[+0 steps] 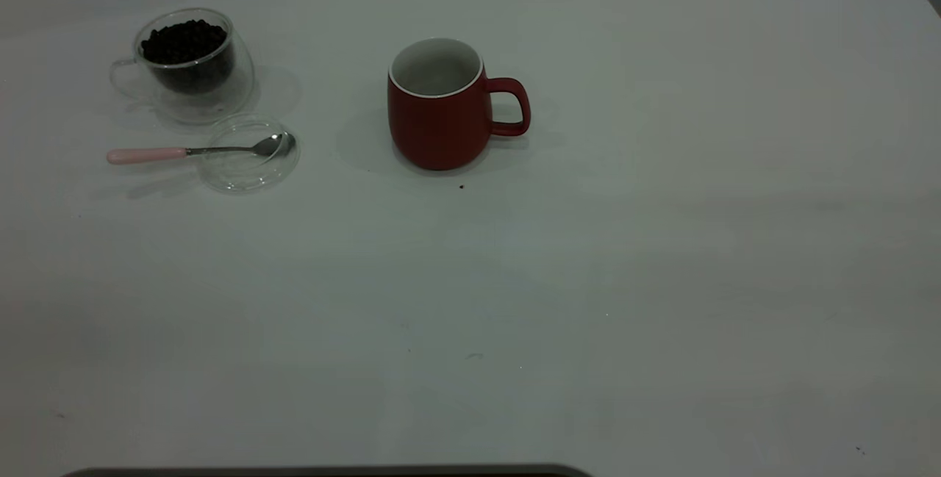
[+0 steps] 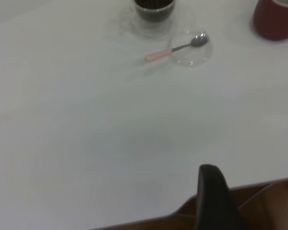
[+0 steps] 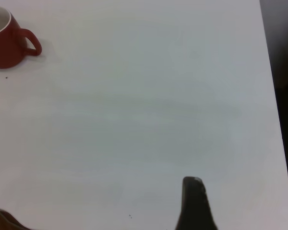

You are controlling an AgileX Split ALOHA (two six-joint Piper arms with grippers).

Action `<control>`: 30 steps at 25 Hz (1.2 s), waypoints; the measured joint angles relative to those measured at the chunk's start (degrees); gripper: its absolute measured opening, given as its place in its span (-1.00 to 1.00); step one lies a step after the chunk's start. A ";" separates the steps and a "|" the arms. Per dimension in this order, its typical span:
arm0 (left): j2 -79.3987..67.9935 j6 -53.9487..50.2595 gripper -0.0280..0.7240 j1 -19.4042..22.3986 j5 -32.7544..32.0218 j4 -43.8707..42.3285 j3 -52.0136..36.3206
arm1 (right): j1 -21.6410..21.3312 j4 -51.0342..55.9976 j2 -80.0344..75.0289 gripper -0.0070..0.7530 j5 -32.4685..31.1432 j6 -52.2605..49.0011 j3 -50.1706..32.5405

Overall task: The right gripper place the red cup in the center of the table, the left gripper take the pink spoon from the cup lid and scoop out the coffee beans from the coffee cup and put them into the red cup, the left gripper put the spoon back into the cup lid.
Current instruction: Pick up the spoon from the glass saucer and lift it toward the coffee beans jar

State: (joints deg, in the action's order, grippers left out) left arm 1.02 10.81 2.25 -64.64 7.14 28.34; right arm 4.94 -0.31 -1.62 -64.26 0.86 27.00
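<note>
**Left gripper [image 2: 213, 196] due for the spoon pick**

Hanging at the near edge of the table [image 1: 662, 278], well apart from every object. Showing only as a dark shape, touching nothing visible; not possible to tell how far open. Mirroring this on the other side: right gripper [image 3: 194, 203], likewise clear of everything, opening not readable either.

Looking outward: finding the pink spoon [image 1: 198, 151] lying with its bowl in the cup lid [image 1: 242, 179] and its handle jutting off the rim. Seeing the coffee cup [image 1: 220, 95] just behind, heaped with coffee beans [image 1: 184, 40]. Seeing the red cup [image 1: 441, 106] standing upright near mid-table, seemingly empty.

Judging cup placement done and scooping not begun. Calling next for a reach across to the pink handle.
</note>
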 joint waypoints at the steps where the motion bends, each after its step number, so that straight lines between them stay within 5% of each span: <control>1: 0.00 -0.70 0.30 0.00 0.46 0.12 0.07 | 0.00 -0.04 0.00 0.49 0.00 0.00 0.00; 11: -27.63 -11.29 0.30 0.00 14.58 0.96 2.57 | 0.00 -0.11 0.05 0.49 0.00 -0.04 0.00; 18: -55.83 -10.81 0.29 0.00 31.98 1.58 5.55 | 0.00 -0.11 0.05 0.49 0.00 -0.04 0.00; 23: -71.46 -10.81 0.24 0.16 38.00 1.08 10.57 | 0.00 -0.11 0.05 0.49 0.00 -0.04 0.00; 30: -91.72 -10.24 0.23 7.71 42.17 1.19 22.06 | 0.00 -0.11 0.05 0.49 -0.02 -0.04 0.00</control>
State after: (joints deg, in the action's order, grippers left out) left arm -90.70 0.56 9.96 -22.47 8.33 50.40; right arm 4.94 -0.42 -1.58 -64.27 0.81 27.00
